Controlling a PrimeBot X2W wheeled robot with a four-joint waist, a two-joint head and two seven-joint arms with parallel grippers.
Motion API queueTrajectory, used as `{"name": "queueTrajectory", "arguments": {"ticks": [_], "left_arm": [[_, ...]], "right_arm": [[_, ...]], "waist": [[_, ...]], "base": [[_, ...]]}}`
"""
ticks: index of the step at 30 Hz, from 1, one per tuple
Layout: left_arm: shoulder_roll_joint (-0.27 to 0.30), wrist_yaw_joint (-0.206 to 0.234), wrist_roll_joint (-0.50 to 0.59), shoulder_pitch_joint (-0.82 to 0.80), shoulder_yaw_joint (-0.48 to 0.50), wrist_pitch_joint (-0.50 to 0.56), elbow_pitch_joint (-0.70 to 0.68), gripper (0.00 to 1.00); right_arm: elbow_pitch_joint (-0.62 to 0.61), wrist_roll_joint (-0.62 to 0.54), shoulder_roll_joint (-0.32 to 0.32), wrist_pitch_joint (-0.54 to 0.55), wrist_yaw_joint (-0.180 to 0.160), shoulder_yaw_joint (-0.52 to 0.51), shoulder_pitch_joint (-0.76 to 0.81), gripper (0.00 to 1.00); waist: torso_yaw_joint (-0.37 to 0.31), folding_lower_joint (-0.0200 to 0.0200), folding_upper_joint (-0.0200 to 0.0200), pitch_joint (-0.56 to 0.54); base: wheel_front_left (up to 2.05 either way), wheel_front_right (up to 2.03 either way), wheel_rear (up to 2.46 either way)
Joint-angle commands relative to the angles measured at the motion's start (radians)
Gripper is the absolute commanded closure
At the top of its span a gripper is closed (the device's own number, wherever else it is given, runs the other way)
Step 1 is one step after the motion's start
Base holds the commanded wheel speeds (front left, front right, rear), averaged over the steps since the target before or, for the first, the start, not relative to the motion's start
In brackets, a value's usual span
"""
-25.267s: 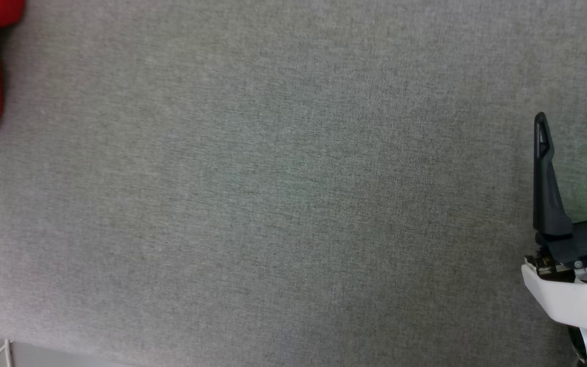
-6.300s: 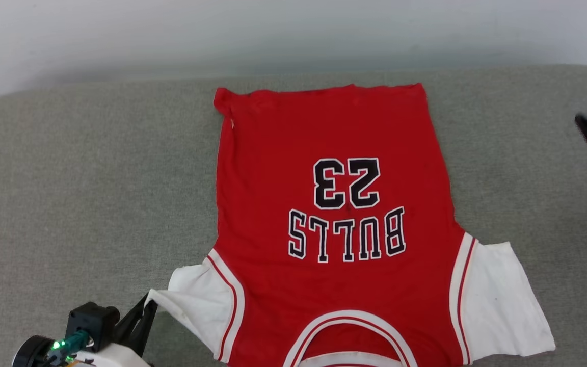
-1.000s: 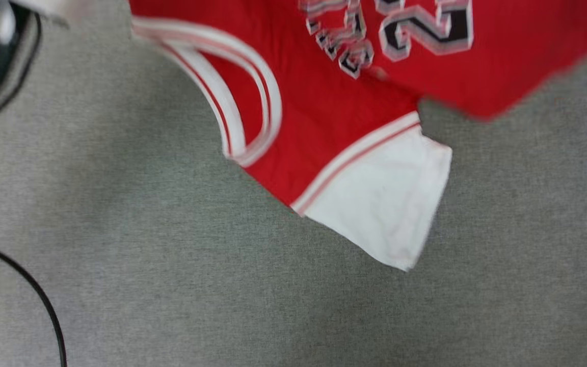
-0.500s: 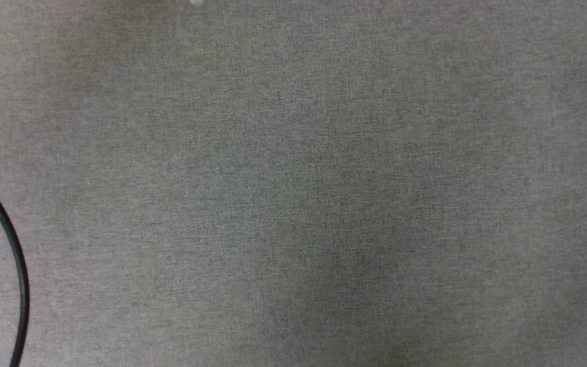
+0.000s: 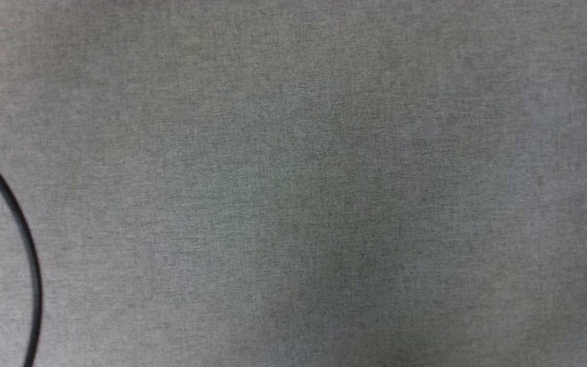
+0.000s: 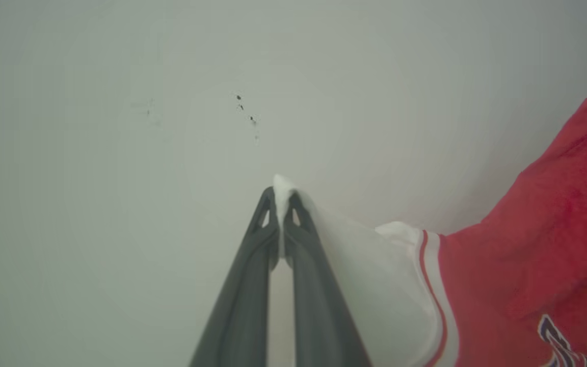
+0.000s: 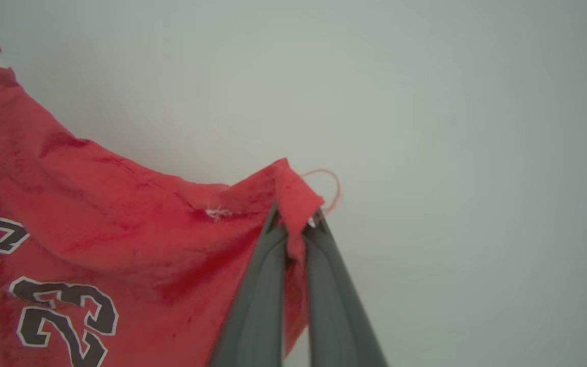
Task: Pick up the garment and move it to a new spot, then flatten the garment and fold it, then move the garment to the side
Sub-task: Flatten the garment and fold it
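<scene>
Two corners of the garment (image 6: 528, 265) are held, one by each gripper, and the cloth hangs in the air between them in front of a pale wall (image 6: 120, 127).

On the left side, the left gripper (image 6: 279, 204) is closed on the tip of the white sleeve (image 6: 375, 275); a small peak of white cloth is pinched between the fingertips. From there the sleeve, its striped trim and the red body are stretched away to the right of that view.

On the right side, the right gripper (image 7: 296, 219) is closed on a red hem corner (image 7: 293, 191), which is folded over the fingertips. A loose thread (image 7: 331, 188) curls just beside it. The black digits (image 7: 64, 316) are seen on the slack red cloth at the left of that view.

In the head view a grey surface (image 5: 293, 183) is seen, with a dark cable (image 5: 23, 239) curving at its left edge.

The step in hand is judged to be a lift of the garment by one of its sides, either for carrying or for a fold; which one cannot be told.

For the next move, both grips should be kept firm, since very little cloth is caught in each. The garment should be kept taut between the grippers and lowered evenly onto the surface, so that no wrinkle is made.
</scene>
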Motion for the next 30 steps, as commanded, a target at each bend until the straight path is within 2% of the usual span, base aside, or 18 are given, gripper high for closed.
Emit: {"name": "queueTrajectory", "arguments": {"ticks": [1, 9, 16, 22, 30], "left_arm": [[-0.003, -0.001, -0.007, 0.030, -0.007, -0.011, 0.010, 1.00], [-0.020, -0.006, -0.051, 0.248, -0.051, -0.093, 0.071, 1.00], [-0.009, 0.010, -0.083, 0.511, -0.076, -0.129, 0.021, 1.00], [0.036, 0.073, -0.125, 0.794, -0.070, -0.134, -0.128, 1.00], [0.104, 0.212, -0.211, 1.210, -0.078, -0.130, -0.377, 1.00]], "right_arm": [[0.013, 0.007, 0.009, -0.014, -0.001, 0.011, 0.030, 1.00], [0.079, 0.085, 0.028, -0.088, -0.001, 0.102, 0.201, 1.00], [0.076, 0.179, 0.028, -0.148, -0.001, 0.195, 0.417, 1.00], [0.038, 0.262, -0.002, -0.181, -0.001, 0.278, 0.612, 1.00], [-0.051, 0.353, -0.070, -0.219, -0.001, 0.383, 0.855, 1.00]], "waist": [[0.002, -0.0001, 0.0000, 0.000], [0.011, -0.0001, 0.0000, -0.036], [0.012, -0.0001, 0.0000, -0.120], [0.002, -0.0001, 0.0000, -0.215], [-0.003, -0.0001, 0.0000, -0.342]], "base": [[0.00, 0.00, 0.00], [0.00, 0.00, 0.00], [0.00, 0.00, 0.00], [0.00, 0.00, 0.00], [0.00, 0.00, 0.00]]}}
